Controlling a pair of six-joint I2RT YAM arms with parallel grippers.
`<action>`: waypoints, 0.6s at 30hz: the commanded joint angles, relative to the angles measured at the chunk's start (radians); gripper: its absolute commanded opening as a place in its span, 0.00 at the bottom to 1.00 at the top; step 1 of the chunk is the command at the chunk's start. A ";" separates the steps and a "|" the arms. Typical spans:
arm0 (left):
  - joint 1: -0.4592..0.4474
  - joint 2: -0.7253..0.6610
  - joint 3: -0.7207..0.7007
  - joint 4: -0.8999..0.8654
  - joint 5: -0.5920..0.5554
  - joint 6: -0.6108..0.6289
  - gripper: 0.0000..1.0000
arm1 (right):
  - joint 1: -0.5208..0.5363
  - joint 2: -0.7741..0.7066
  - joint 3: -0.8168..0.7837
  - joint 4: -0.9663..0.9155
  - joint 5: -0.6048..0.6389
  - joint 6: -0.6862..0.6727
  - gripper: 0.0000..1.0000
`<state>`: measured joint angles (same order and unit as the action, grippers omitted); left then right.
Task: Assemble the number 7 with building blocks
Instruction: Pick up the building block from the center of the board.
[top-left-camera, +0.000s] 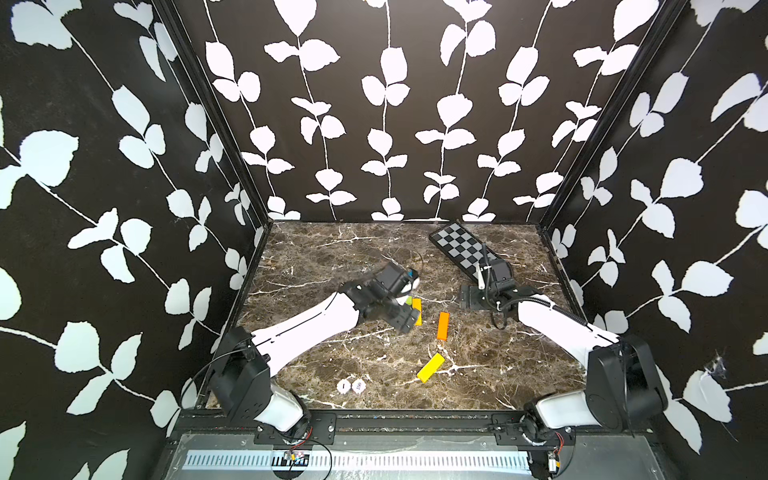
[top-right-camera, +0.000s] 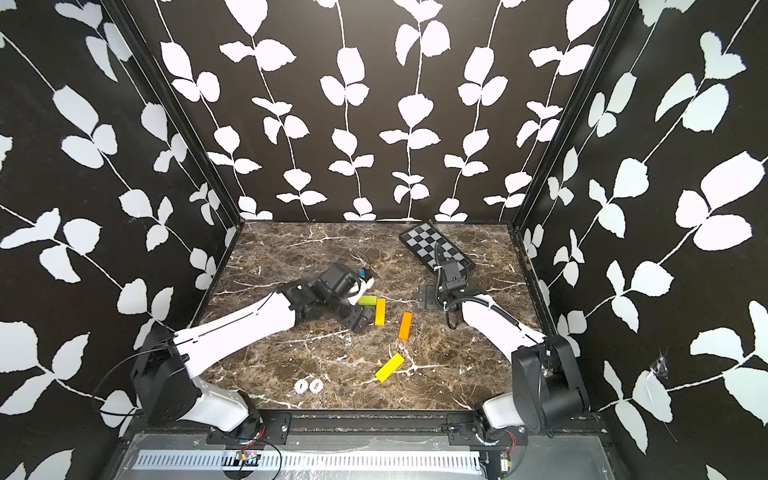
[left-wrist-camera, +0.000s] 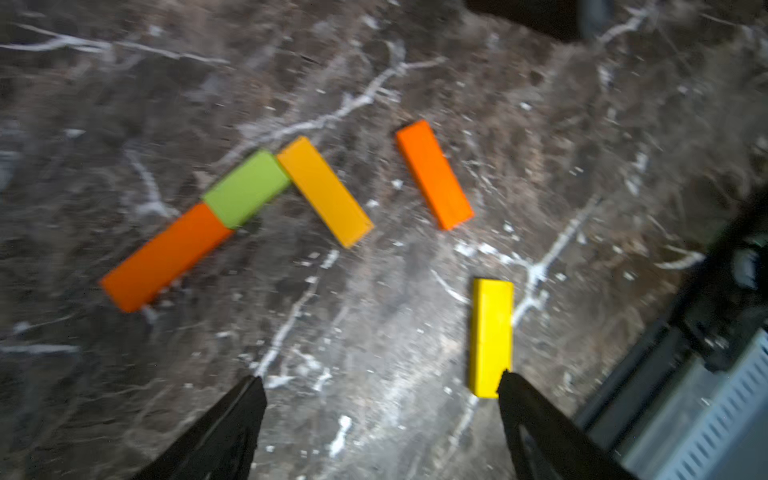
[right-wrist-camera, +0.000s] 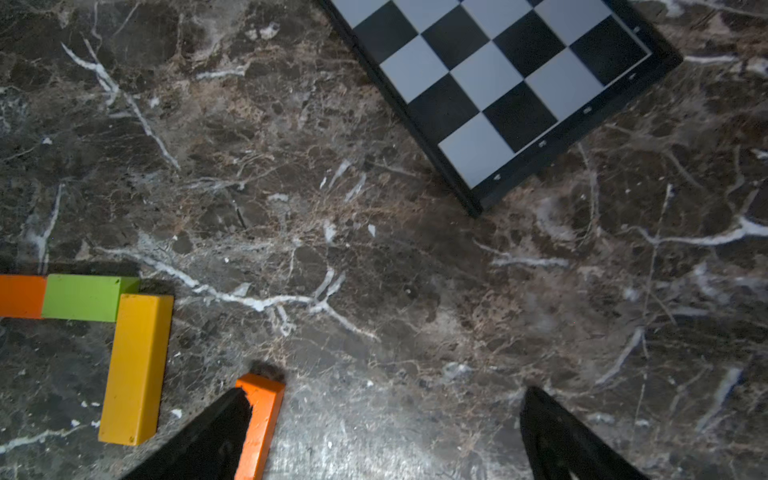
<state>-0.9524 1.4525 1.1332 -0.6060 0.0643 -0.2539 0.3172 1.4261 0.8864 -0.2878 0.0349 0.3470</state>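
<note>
Orange block (top-left-camera: 443, 326), loose, middle of bench (top-left-camera: 316, 249) — likely rigid, light, smooth; grasp across long sides at mid-length. Left gripper (left-wrist-camera: 380, 380), right gripper (right-wrist-camera: 386, 392) — both spread wide, empty.

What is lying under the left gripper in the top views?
In both top views the short green block and the yellow one beside it poke out past the open left gripper. The flat orange bar butted against the green one is covered there; the left wrist view shows it.
</note>
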 joint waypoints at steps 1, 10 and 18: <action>-0.069 -0.011 -0.068 0.050 0.043 -0.148 0.89 | -0.058 0.007 -0.001 0.091 -0.050 -0.032 1.00; -0.267 0.213 0.056 -0.034 -0.069 -0.248 0.89 | -0.262 0.018 -0.017 0.196 -0.254 0.057 0.99; -0.307 0.337 0.163 -0.127 -0.160 -0.248 0.86 | -0.263 0.014 -0.023 0.185 -0.282 0.024 0.99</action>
<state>-1.2610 1.7947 1.2636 -0.6605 -0.0338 -0.4946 0.0525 1.4521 0.8749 -0.1310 -0.2115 0.3882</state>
